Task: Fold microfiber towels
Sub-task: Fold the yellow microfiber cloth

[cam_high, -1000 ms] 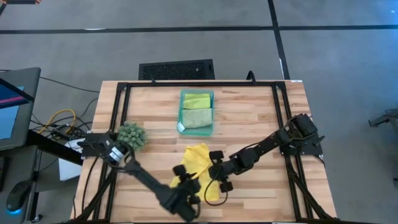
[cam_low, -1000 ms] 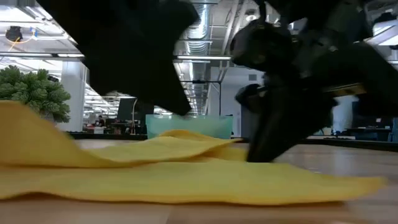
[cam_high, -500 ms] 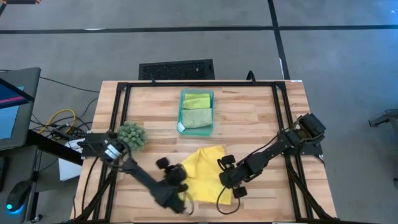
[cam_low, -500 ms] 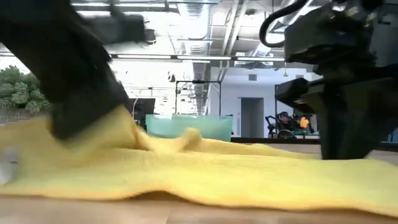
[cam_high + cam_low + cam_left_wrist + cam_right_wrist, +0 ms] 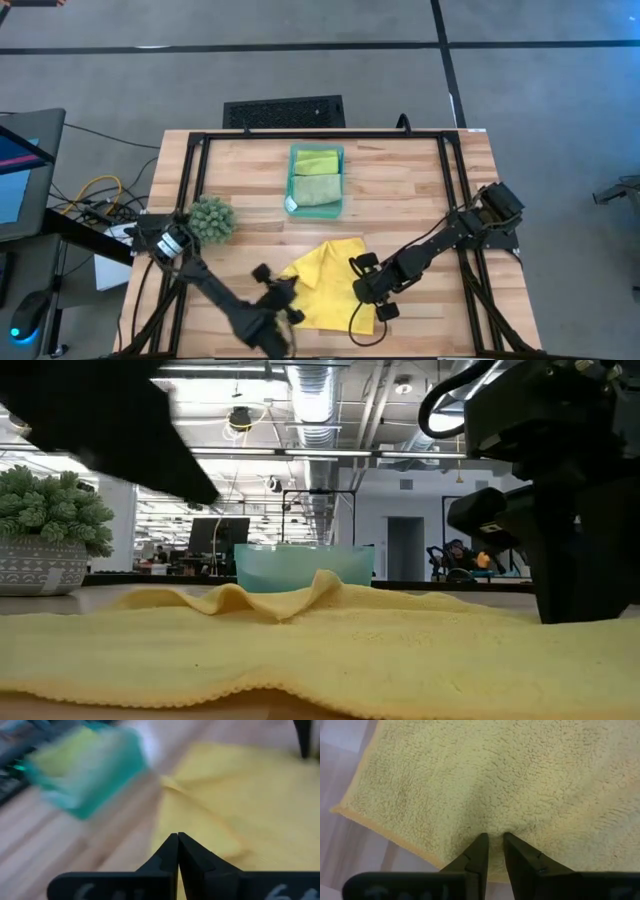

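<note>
While the yellow towel [image 5: 325,285] lies almost flat near the front of the wooden surface [image 5: 400,190], the robot seems to be at the step of spreading it out so it can be folded. A small ridge of cloth stands up near the towel's far side, as the low view shows, and one corner on the left looks turned over. So the towel is not yet smooth.

The left end effector [image 5: 283,297] is at the towel's left edge. Its two fingers [image 5: 172,852] are pressed tight together, and the left wrist view shows no cloth between them. It hangs just above the towel and holds nothing.

The right end effector [image 5: 368,293] is at the towel's right side. Its fingers [image 5: 479,851] point down into the cloth with a narrow gap between them, and a little fold of towel seems to be nipped there. It looks like it is pinching the towel, or at least pinning it to the surface.

Two more towels, a lime green one [image 5: 316,162] and a pale sage green one [image 5: 316,189], sit folded in the teal tray [image 5: 291,205] farther back.

Next, the left end effector likely has to spread its fingers, go down to a towel corner and take hold. Then both can lift one edge over to meet the other.
</note>
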Controlling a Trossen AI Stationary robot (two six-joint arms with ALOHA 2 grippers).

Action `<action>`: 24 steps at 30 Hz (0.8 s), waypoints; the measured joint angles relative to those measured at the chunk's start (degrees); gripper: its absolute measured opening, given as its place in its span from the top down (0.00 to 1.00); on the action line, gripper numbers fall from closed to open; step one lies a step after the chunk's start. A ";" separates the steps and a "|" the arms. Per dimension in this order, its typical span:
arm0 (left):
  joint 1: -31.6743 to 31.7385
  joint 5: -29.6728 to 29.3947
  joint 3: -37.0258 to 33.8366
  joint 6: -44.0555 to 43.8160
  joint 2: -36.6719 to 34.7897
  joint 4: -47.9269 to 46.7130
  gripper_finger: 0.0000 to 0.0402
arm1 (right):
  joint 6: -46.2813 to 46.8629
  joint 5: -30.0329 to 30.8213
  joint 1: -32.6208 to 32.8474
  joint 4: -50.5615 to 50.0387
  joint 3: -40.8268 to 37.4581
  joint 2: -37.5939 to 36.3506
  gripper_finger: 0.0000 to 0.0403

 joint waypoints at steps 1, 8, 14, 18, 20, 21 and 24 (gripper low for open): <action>1.39 2.49 0.00 6.92 0.00 5.20 1.00 | 0.00 -0.18 -0.21 0.04 0.00 0.01 0.79; 10.66 23.36 0.02 41.55 0.72 30.96 1.00 | -0.02 0.08 -0.22 0.14 -0.02 0.04 0.79; 16.22 27.51 0.20 42.50 2.54 26.04 1.00 | -0.04 0.47 -0.12 -0.05 -0.02 0.07 0.79; 17.16 26.94 1.35 36.36 1.91 10.94 1.00 | -0.06 0.52 -0.25 0.74 0.02 0.20 0.79; 16.62 24.63 1.87 33.13 1.11 2.68 1.00 | -0.16 0.92 -0.16 0.74 0.00 0.17 0.79; 16.36 23.16 2.12 30.30 0.32 -1.04 1.00 | -0.13 0.78 -0.16 0.73 0.00 0.17 0.79; 15.26 19.08 2.08 20.15 -1.97 -15.32 1.00 | -0.13 0.72 -0.16 0.63 0.00 0.17 0.79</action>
